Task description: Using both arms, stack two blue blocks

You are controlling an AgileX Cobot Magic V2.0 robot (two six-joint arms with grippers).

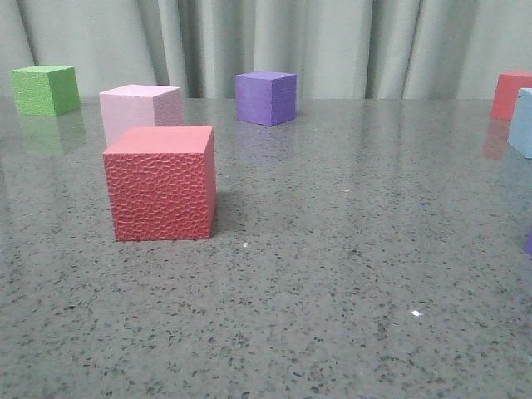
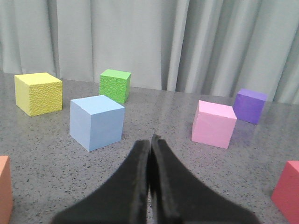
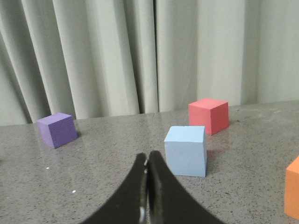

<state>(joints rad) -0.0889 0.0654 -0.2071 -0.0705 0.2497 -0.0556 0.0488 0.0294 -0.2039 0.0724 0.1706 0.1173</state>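
Observation:
One pale blue block (image 2: 96, 122) stands on the grey table in the left wrist view, just beyond and to one side of my left gripper (image 2: 151, 140), which is shut and empty. The other blue block (image 3: 186, 150) stands in the right wrist view, close beside my right gripper (image 3: 146, 157), also shut and empty. In the front view only a sliver of a blue block (image 1: 522, 123) shows at the right edge; neither gripper shows there.
Front view: a red cube (image 1: 161, 182) near the middle left, a pale pink cube (image 1: 140, 110) behind it, a green cube (image 1: 46, 89), a purple cube (image 1: 266, 97), a red cube (image 1: 511, 94) far right. Left wrist view: a yellow cube (image 2: 38, 93). Right wrist view: an orange cube (image 3: 293, 193).

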